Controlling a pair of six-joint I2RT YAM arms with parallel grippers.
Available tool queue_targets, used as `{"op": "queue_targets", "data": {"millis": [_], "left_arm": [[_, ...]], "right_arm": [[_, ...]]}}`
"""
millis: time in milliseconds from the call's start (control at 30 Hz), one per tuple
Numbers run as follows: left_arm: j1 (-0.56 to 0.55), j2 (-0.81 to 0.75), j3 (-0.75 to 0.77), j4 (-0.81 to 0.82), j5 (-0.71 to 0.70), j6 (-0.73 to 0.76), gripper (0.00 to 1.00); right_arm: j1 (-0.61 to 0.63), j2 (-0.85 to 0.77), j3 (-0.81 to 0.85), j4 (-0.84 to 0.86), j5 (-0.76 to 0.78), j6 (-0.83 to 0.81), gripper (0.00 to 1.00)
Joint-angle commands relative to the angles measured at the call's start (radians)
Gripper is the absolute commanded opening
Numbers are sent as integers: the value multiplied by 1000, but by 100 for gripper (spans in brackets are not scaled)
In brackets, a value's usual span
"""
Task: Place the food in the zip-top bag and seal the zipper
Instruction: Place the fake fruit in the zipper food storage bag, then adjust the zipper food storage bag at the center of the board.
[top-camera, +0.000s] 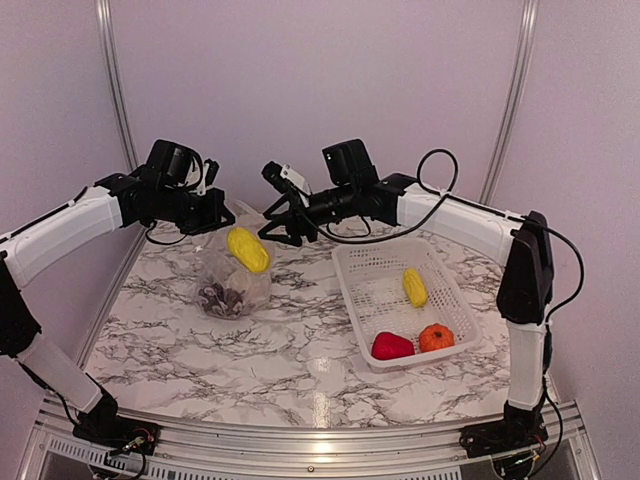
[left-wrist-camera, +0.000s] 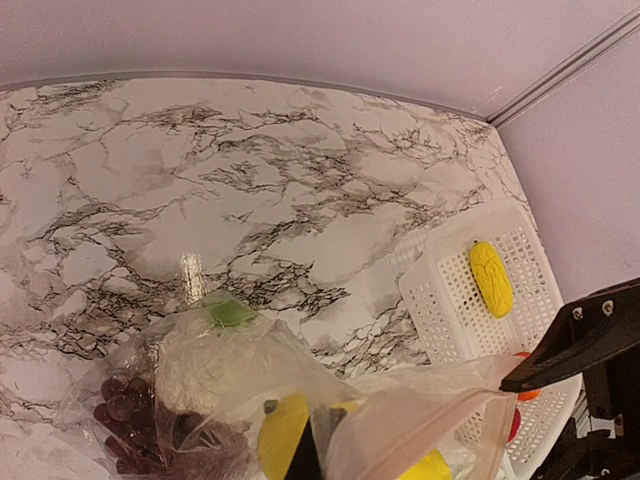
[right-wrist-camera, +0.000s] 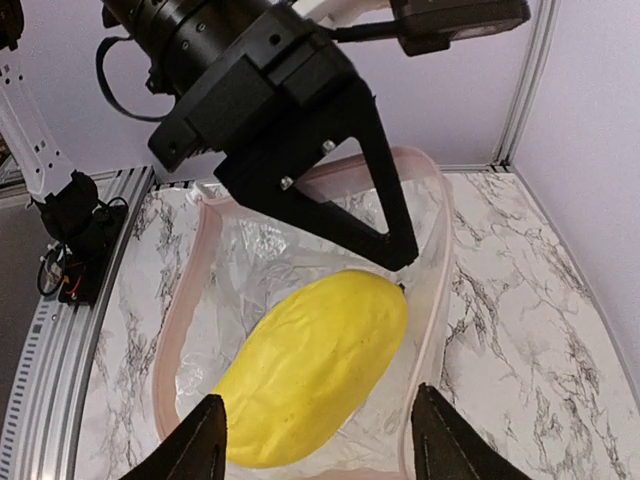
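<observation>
The clear zip-top bag (top-camera: 232, 288) stands on the marble table, and its mouth is held up by my left gripper (top-camera: 205, 215), shut on the rim. In the left wrist view, white cauliflower (left-wrist-camera: 205, 365) and purple grapes (left-wrist-camera: 128, 410) lie in the bag. A large yellow piece (right-wrist-camera: 315, 365) rests in the open mouth, ringed by the pinkish zipper (right-wrist-camera: 178, 330). My right gripper (right-wrist-camera: 320, 445) hovers just above it, open, with its fingers standing clear on both sides. The left gripper (left-wrist-camera: 305, 458) shows plainly at the top of the right wrist view.
A white lattice basket (top-camera: 352, 262) sits to the right of the bag. It holds a small yellow piece (top-camera: 414, 287), a red pepper (top-camera: 391, 346) and an orange fruit (top-camera: 436, 337). Walls close in behind and on both sides.
</observation>
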Motion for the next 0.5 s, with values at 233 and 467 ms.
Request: {"op": "queue_targets", "data": {"millis": [233, 467], "left_arm": [[8, -26, -13, 16, 49, 16, 0], [8, -31, -8, -7, 44, 39, 0]], "right_arm": [[106, -109, -38, -283, 147, -423, 47], [226, -63, 0, -369, 353, -525, 53]]}}
